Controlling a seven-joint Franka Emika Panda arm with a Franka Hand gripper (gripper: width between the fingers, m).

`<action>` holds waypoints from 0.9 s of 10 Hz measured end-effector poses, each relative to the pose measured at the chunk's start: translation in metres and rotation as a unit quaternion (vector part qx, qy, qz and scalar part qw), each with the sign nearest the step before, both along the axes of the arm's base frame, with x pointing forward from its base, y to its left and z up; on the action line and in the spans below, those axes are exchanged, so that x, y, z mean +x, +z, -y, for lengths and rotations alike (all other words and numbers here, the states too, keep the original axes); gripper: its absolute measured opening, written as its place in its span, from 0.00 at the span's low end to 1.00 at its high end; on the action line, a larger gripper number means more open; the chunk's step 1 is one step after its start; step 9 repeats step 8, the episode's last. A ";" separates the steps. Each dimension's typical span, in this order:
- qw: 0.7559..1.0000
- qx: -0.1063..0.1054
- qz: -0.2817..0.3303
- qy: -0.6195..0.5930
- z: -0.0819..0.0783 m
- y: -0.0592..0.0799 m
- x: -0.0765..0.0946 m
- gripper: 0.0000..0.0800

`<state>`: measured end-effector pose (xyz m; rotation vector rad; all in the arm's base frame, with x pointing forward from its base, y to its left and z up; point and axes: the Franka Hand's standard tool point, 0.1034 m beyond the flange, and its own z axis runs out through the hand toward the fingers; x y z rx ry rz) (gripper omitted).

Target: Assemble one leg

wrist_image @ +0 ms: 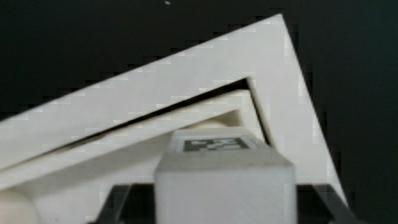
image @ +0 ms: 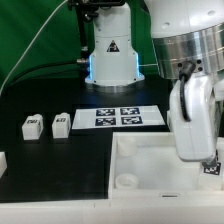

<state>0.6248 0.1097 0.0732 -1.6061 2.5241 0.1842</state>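
My gripper [image: 203,158] is shut on a leg [wrist_image: 217,165], a small white block with a black-and-white tag on it. In the wrist view the dark fingers [wrist_image: 125,204] press on both its sides, and the gripper [wrist_image: 219,206] holds it over a corner of the big white tabletop [wrist_image: 196,75]. In the exterior view the leg's tag [image: 210,168] shows under the hand, above the tabletop's [image: 150,150] right part. Two more legs [image: 31,126] [image: 61,123] stand on the black table at the exterior view's left.
The marker board [image: 122,117] lies flat behind the tabletop. The robot's base [image: 110,55] stands behind it. A white part [image: 3,160] shows at the exterior view's left edge. A round socket [image: 126,181] is in the tabletop's near left corner.
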 end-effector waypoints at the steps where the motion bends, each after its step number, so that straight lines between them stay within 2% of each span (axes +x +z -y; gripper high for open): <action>1: 1.000 -0.002 0.000 0.000 0.001 0.000 0.000 0.37; 2: 1.000 -0.002 0.000 0.002 0.000 -0.001 0.000 0.47; 4: 1.000 -0.002 0.001 0.011 -0.001 -0.001 -0.001 0.77; 6: 0.999 -0.001 0.007 0.037 -0.009 0.008 -0.005 0.80; 7: 0.999 0.002 0.014 0.041 -0.016 0.021 -0.006 0.81; 9: 0.999 0.004 0.019 0.043 -0.018 0.025 -0.004 0.81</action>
